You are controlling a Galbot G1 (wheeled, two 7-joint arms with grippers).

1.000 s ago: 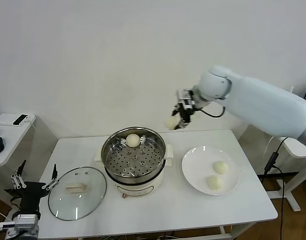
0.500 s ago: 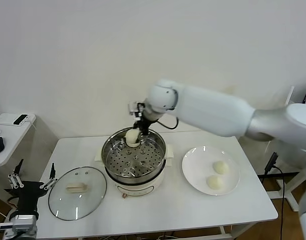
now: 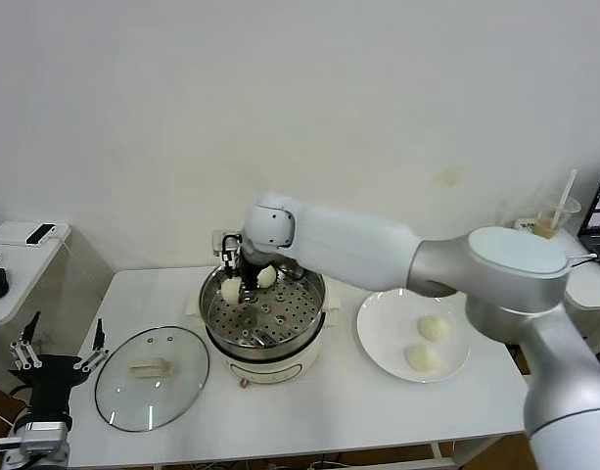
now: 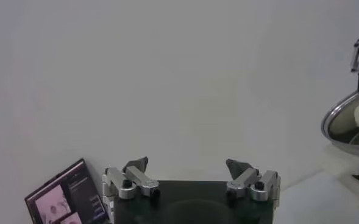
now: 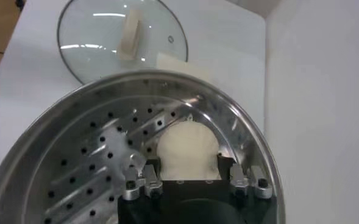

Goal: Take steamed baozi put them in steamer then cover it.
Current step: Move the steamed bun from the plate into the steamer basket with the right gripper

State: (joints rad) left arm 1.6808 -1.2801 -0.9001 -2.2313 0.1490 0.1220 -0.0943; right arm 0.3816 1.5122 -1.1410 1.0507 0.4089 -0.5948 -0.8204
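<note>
My right gripper [image 3: 233,282] is shut on a steamed baozi [image 3: 229,291] and holds it low over the left part of the steamer's [image 3: 276,319] perforated tray. In the right wrist view the baozi [image 5: 188,146] sits between the fingers of the right gripper [image 5: 188,163], over the tray [image 5: 94,158]. A second baozi [image 3: 267,277] lies at the back of the tray. Two more baozi [image 3: 432,327] [image 3: 419,357] lie on the white plate [image 3: 386,323]. The glass cover [image 3: 151,378] lies flat on the table, left of the steamer. My left gripper [image 3: 55,358] [image 4: 191,176] is open and parked at the lower left.
A small side table [image 3: 16,264] with a phone stands at far left. Another side table with a cup [image 3: 554,220] stands at the right. The white table's front edge runs just below the cover and plate.
My right gripper has carried the baozi leftward from right of the steamer, across it, and down over the left part of the tray. The left arm has barely moved.
</note>
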